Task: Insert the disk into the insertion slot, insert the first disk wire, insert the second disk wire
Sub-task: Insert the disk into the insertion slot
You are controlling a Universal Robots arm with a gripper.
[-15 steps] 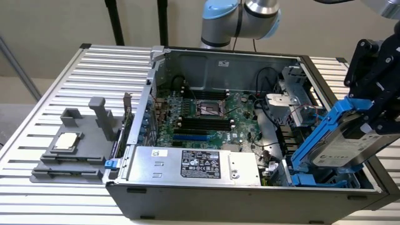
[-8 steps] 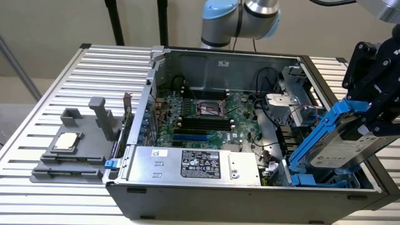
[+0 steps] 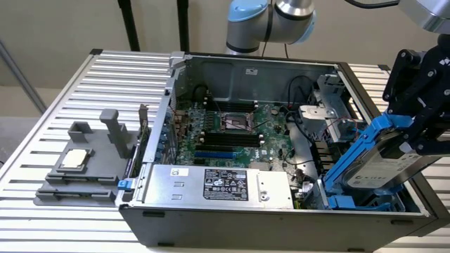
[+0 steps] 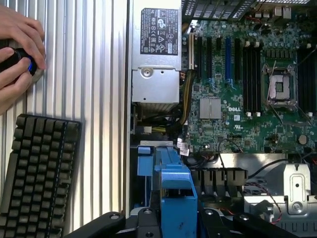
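The pincer (image 3: pixel 424 138) is clamped on the disk (image 3: pixel 380 161), which hangs tilted at its 7 o'clock in the exterior view, lower end just above the insertion slot (image 3: pixel 349 202), at the computer case's (image 3: pixel 281 224) 4 o'clock corner

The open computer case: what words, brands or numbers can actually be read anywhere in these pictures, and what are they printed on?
"DELL": white letters on the motherboard.
Black label on the silver power supply box: print too small to read.
White label on the disk: blurred, unreadable.
White sticker inside the case: unreadable.
Keyboard keys: legends not legible.
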